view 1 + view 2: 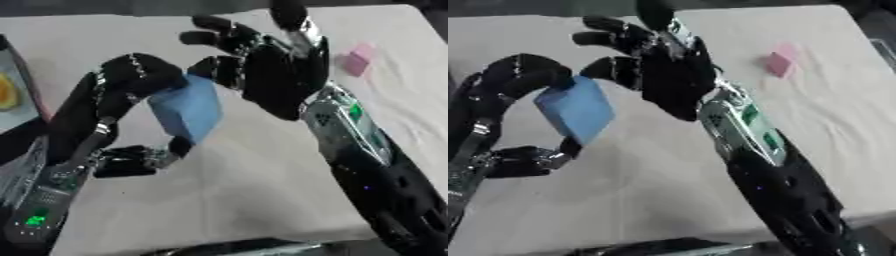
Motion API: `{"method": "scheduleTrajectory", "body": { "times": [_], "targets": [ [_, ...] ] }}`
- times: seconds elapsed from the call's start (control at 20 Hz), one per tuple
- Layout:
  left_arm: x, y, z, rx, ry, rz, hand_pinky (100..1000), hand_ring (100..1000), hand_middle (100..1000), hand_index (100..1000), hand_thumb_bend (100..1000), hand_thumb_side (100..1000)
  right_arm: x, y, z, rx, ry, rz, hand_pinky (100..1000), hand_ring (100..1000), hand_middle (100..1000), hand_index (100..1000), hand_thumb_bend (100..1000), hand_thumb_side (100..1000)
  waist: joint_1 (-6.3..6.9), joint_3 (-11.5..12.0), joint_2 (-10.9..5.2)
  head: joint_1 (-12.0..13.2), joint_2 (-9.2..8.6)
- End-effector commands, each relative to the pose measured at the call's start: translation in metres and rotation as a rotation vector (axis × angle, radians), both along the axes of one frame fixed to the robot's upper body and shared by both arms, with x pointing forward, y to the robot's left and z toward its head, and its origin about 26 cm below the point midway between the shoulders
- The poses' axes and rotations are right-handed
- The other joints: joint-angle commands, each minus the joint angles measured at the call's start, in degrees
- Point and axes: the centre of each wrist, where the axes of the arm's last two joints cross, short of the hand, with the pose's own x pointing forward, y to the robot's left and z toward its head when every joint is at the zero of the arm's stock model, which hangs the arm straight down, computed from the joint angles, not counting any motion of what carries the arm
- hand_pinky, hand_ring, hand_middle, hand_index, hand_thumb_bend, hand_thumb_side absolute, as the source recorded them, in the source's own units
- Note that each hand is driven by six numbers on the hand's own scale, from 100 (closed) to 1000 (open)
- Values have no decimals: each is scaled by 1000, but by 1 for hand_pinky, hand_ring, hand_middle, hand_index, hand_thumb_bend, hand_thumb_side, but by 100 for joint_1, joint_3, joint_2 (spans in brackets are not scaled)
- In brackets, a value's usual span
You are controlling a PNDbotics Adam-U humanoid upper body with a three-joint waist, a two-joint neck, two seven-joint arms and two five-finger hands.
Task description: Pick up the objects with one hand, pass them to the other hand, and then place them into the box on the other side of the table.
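Note:
A blue block (188,111) hangs above the table, pinched between the curled fingers and thumb of my left hand (122,90). Just to its right my right hand (276,75) is raised with its fingers spread toward the block; its lowest finger is at the block's upper right corner, and contact cannot be told. A small pink block (356,60) lies on the white tablecloth (254,185) at the far right, apart from both hands.
At the left edge a box (16,95) shows part of its rim, with something yellow inside. The table's near edge runs along the bottom of the views, its right edge past the pink block.

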Motion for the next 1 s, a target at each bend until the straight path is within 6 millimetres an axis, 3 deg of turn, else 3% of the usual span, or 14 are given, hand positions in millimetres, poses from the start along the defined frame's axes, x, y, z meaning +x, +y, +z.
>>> {"method": "scheduleTrajectory", "body": {
  "times": [0.05,0.3,0.5,0.55,0.8,1.0],
  "targets": [
    [2,11,5,-4,-27,43,708,621,434,933,165,100,-2,-9,13,81,0,-53,956,704,862,916,593,670,4,-3,-94,7,-15],
    [5,23,2,-20,-33,117,708,621,434,932,170,100,-5,-24,25,174,-12,-123,950,711,864,918,569,671,2,-10,-103,44,-15],
    [6,42,4,-39,-50,212,698,620,434,930,214,100,-6,-39,26,202,-40,-207,949,707,862,916,555,666,14,-28,-120,163,-15],
    [6,46,4,-41,-53,231,685,619,435,926,273,100,-6,-41,25,200,-45,-222,947,697,854,913,545,659,19,-31,-124,199,-15],
    [6,102,8,-19,-78,518,655,625,439,923,423,100,-1,-68,7,125,-167,-414,942,666,840,899,507,631,82,-103,-181,755,-15],
    [10,148,7,44,-53,798,638,630,443,924,489,100,3,-78,-15,35,-218,-488,939,652,828,897,486,618,118,-160,-228,1094,-15]
  ]
}}
